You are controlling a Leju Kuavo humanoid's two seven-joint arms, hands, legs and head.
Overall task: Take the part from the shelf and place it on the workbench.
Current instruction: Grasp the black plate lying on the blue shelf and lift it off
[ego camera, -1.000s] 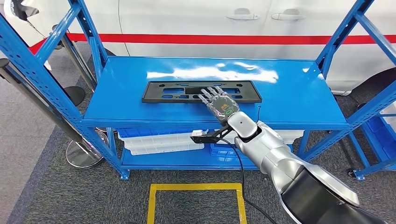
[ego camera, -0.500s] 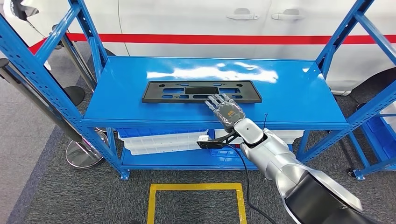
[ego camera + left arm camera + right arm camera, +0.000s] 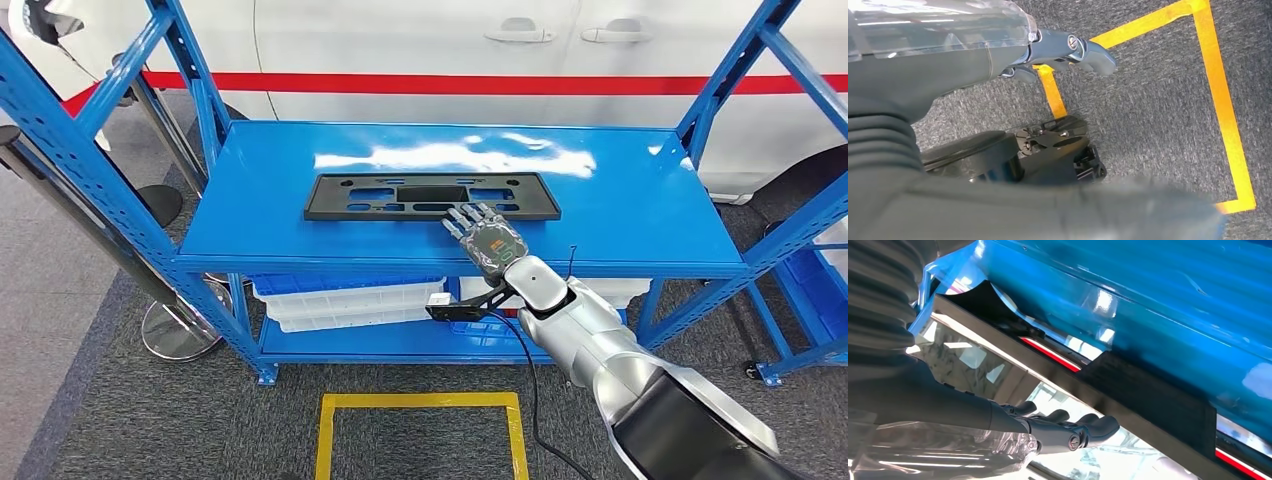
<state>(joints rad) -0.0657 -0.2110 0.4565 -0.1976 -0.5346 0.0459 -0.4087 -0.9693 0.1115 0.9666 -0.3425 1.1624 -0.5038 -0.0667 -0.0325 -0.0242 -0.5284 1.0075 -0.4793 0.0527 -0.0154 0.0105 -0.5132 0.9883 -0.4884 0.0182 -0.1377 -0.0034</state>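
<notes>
Black plastic frame part (image 3: 432,196) lying flat just beyond spread, empty fingers (image 3: 470,215) of right hand (image 3: 485,238), reachable for sliding grasp.

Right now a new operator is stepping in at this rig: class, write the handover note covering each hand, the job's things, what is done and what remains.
Right hand: fingers extended at the near edge of the black part, holding nothing.
Left hand: hangs over the grey floor by the yellow tape square, holding nothing.
Part: lies flat on the blue shelf.
Done: right hand brought up to the part.
Left: grip the part, lift it off the shelf, carry it to the workbench and set it down.
</notes>
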